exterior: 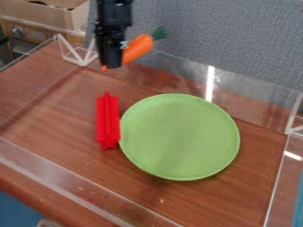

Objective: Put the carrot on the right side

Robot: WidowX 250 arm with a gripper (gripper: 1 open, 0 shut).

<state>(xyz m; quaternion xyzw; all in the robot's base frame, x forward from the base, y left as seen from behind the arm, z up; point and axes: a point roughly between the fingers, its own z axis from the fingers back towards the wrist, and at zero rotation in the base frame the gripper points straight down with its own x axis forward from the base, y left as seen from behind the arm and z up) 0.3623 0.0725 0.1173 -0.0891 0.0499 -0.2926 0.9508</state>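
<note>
The orange carrot (140, 47) with its dark green stem tip hangs in the air above the back left of the table, tilted with the stem up and to the right. My black gripper (115, 58) points down and is shut on the carrot's narrow left end. A bright red ribbed stick (108, 120) lies on the wooden table below and slightly in front of the gripper. To the right of the stick rests the round light-green plate (180, 136).
Clear acrylic walls (254, 82) run along the table's back, right and front edges. Cardboard boxes (48, 13) stand behind the table at the upper left. Bare wood (48, 93) shows left of the red stick.
</note>
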